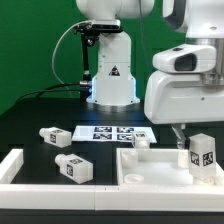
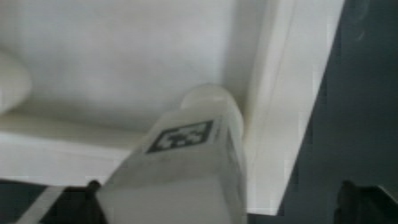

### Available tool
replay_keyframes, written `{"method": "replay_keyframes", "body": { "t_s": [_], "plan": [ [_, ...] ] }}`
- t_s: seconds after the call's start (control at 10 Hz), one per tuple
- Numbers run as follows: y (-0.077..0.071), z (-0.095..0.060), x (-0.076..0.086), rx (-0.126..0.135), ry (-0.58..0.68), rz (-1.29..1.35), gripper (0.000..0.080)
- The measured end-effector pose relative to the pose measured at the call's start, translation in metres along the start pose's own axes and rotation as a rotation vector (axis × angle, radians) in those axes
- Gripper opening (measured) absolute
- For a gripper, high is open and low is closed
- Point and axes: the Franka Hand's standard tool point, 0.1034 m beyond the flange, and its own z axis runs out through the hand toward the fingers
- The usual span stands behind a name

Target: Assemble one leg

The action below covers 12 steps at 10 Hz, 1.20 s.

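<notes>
One leg (image 2: 178,160), a white post with a black-and-white tag on its blocky end, lies between my fingertips in the wrist view, over the white rimmed panel (image 2: 107,90). My gripper (image 2: 217,200) is open. The leg is close to one fingertip (image 2: 89,198), and a clear gap separates it from the other fingertip. In the exterior view the gripper (image 1: 188,138) hangs over the panel's right end (image 1: 160,170), with this leg (image 1: 203,155) just below it. I cannot tell whether the leg rests on the panel.
Two more legs (image 1: 55,135) (image 1: 72,168) lie on the black table at the exterior view's left. Another lies behind the panel (image 1: 140,143). The marker board (image 1: 115,132) lies behind. A white L-shaped rail (image 1: 15,172) borders the front left. The robot base (image 1: 110,75) stands at the back.
</notes>
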Motion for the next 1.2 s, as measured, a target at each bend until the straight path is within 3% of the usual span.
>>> {"method": "replay_keyframes", "body": {
  "t_s": [0.1, 0.3, 0.4, 0.5, 0.9, 1.1, 1.2],
  "plan": [
    [0.0006, 0.0005, -0.0004, -0.001, -0.001, 0.038, 0.0648],
    [0.0005, 0.0007, -0.0005, -0.001, -0.001, 0.068, 0.0385],
    [0.0000, 0.0007, -0.0004, 0.000, -0.001, 0.153, 0.0385],
    [-0.0002, 0.0008, -0.0005, 0.000, -0.001, 0.233, 0.0284],
    [-0.0016, 0.0020, 0.0009, -0.026, 0.019, 0.695, 0.0284],
    [-0.0011, 0.0025, 0.0008, -0.020, 0.026, 1.057, 0.0284],
    [0.0008, 0.0029, 0.0008, 0.005, 0.021, 1.194, 0.0285]
  ]
}}
